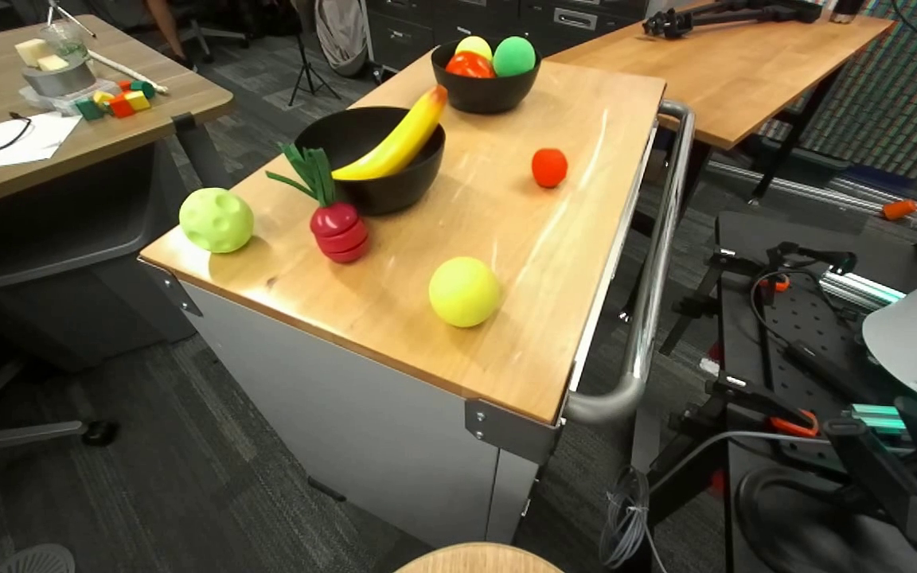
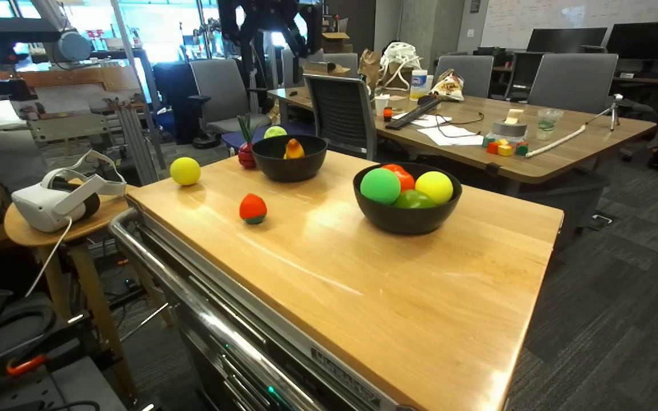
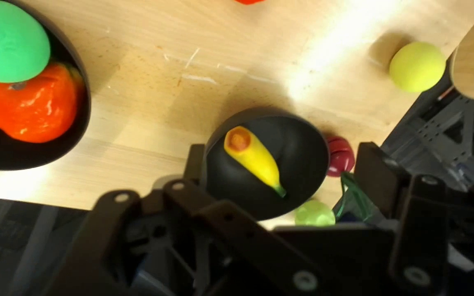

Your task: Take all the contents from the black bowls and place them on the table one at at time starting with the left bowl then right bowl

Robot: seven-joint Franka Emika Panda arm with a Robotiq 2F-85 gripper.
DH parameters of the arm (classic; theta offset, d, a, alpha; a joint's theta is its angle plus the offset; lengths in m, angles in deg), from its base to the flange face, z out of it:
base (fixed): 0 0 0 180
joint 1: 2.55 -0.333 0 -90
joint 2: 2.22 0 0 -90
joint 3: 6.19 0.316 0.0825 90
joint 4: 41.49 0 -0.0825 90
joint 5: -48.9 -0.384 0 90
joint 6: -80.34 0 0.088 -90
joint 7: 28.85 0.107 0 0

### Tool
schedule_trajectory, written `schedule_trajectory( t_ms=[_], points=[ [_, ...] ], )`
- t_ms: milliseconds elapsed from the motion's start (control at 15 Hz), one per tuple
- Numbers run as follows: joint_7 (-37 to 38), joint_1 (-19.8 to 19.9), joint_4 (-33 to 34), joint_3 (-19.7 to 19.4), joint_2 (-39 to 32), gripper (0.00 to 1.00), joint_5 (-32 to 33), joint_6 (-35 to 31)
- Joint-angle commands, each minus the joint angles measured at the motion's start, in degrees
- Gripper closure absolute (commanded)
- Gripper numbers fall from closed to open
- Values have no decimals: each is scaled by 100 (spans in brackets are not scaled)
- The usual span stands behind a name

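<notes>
The gripper (image 3: 282, 156) hangs well above the wooden desk (image 1: 458, 227), released, its black fingers (image 3: 381, 176) spread wide apart. Below it, framed between those fingers in the wrist view, sits a round black bowl (image 1: 399, 191), and in it the yellow banana (image 3: 257, 158) lies tilted, its orange-brown end raised toward the gripper and its green tip down inside. Out past one finger, on the same desk, I can see the second black bowl (image 2: 412, 221), a good deal fuller: a green ball (image 2: 380, 185), a yellow ball (image 2: 434, 187), a glossy red vegetable (image 3: 29, 105) and a dark green piece (image 2: 414, 199) are heaped together in it.

Other pieces sit on the bare wood. Just beside the bowl below the gripper stands a red radish (image 1: 339, 232) with green leaves (image 1: 317, 171); whether it touches the bowl I can't make out. Near the radish, close to a corner of the desk, is a dimpled lime-green ball (image 1: 216, 220). Farther out, past the opposite finger, rests another yellow ball (image 1: 464, 292). A small red piece (image 2: 253, 206) with a green base sits off to the side of the gripper, apart from both bowls. Well away from the gripper, a white VR headset (image 2: 43, 202) rests on a round stool (image 2: 106, 211).
</notes>
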Motion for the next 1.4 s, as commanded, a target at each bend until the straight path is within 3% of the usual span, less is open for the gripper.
schedule_trajectory(
  t_ms=[0, 67, 133, 467, 600, 867, 933, 1000, 1200, 1333],
  points=[
    [-121, -190, 38, 251, 114, 0, 743, -70],
    [-194, -257, 10, 280, 56, 0, 640, -559],
    [-58, -170, 39, 166, 57, 0, 540, -66],
    [-84, -287, 17, 274, 7, 0, 579, -434],
    [-1026, -428, 98, 146, 21, 0, -280, -110],
    [-2154, -516, 598, 212, -454, 0, -951, 286],
    [-2219, -565, 842, 319, -681, 0, -954, 516],
    [-1926, -411, 286, 295, -249, 0, -773, 159],
    [-1942, -417, 330, 341, -385, 0, -784, 191],
    [-2093, -405, 332, 371, -505, 0, -393, -34]
  ],
)
